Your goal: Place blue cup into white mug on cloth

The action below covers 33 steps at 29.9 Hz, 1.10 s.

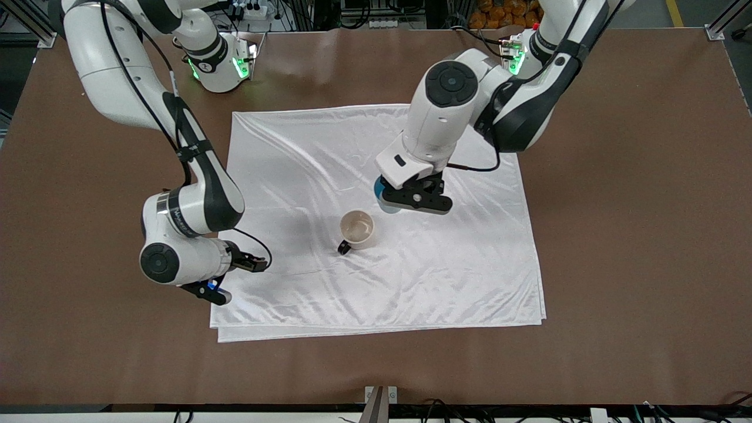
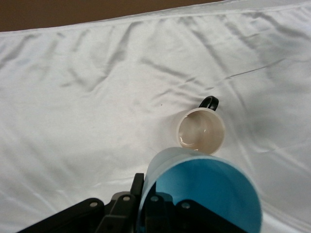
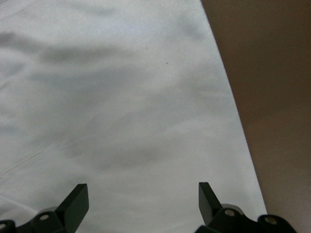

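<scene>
While the left gripper (image 1: 405, 197) clamps the blue cup (image 2: 201, 191) above the cloth (image 1: 446, 276), seemingly just off the white mug (image 1: 357, 229), the right gripper (image 3: 143, 204) moves, open, over the cloth's edge.

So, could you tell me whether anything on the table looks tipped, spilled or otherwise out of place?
Nothing stands out. The white mug stands upright and empty on the cloth, which is wrinkled but flat. The left gripper holds the blue cup above the cloth beside the mug. The right gripper moves, open, over the cloth's edge.
</scene>
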Each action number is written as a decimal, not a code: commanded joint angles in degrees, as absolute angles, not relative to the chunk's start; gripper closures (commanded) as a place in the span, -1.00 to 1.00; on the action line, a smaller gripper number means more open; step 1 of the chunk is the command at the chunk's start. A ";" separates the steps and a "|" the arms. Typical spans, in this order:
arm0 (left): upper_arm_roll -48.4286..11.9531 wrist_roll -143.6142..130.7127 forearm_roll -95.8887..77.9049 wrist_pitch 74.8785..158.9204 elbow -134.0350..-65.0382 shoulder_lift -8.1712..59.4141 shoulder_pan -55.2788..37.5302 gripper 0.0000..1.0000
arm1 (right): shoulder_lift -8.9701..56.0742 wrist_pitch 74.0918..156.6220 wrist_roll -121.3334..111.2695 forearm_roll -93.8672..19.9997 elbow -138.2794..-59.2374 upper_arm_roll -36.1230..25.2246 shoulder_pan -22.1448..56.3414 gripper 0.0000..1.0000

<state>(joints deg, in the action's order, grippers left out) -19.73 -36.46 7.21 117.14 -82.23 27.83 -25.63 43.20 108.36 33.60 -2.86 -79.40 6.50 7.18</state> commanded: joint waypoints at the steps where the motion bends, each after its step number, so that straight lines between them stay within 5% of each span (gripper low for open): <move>1: -18.11 -40.60 10.19 120.75 -81.30 30.67 -29.26 1.00 | 41.92 108.02 28.05 -1.49 -81.65 7.21 3.78 -1.00; 15: -5.81 -40.87 10.11 128.22 -77.61 39.11 -41.13 1.00 | 35.34 113.98 23.20 -1.41 -92.97 7.29 1.05 -1.00; 23: -5.71 -40.69 10.11 129.64 -77.70 40.34 -41.13 1.00 | 27.78 123.57 23.20 -1.41 -106.51 7.29 1.41 -1.00; 33: -5.80 -41.13 10.02 132.18 -77.61 42.18 -41.40 1.00 | 19.79 124.10 23.29 -1.41 -116.27 7.47 1.76 -1.00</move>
<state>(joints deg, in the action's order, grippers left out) -6.31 -39.60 8.66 130.82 -79.35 40.31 -40.48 26.97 122.77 23.45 -2.26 -107.89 7.18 1.72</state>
